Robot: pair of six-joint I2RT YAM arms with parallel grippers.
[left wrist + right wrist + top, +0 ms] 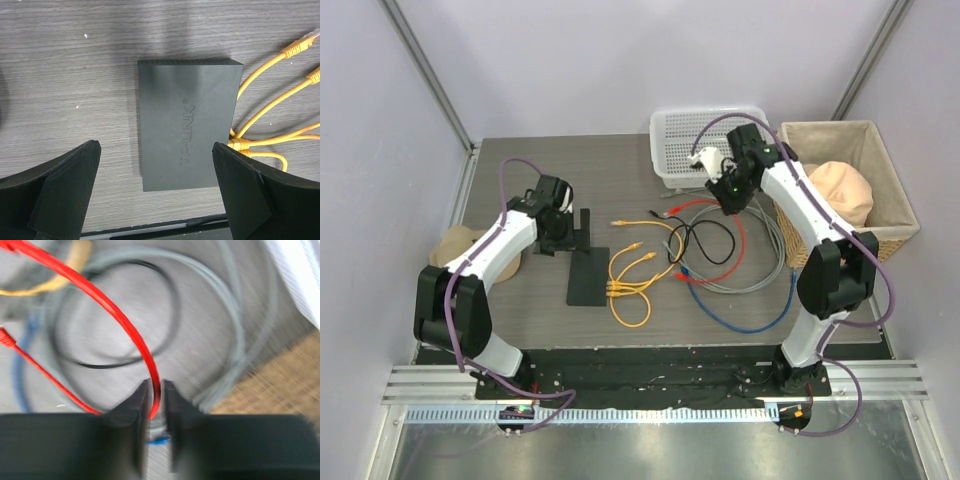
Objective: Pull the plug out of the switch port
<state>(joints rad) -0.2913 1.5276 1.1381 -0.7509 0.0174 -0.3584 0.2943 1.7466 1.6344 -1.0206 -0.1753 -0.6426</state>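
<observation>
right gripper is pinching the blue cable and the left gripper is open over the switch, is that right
Not quite. The right gripper is opening around the red cable, not a blue one; the right wrist view shows the red line running down between its slightly open fingers. The rest holds: the left gripper is open over the switch.

Left pincer [156,146] spread wide, right pincer [156,387] slightly open, view blurred

Black switch [588,283] mid tabletop [520,180], yellow cables [632,300] at its right edge; red cable [740,240] in tangle farther right.
</observation>
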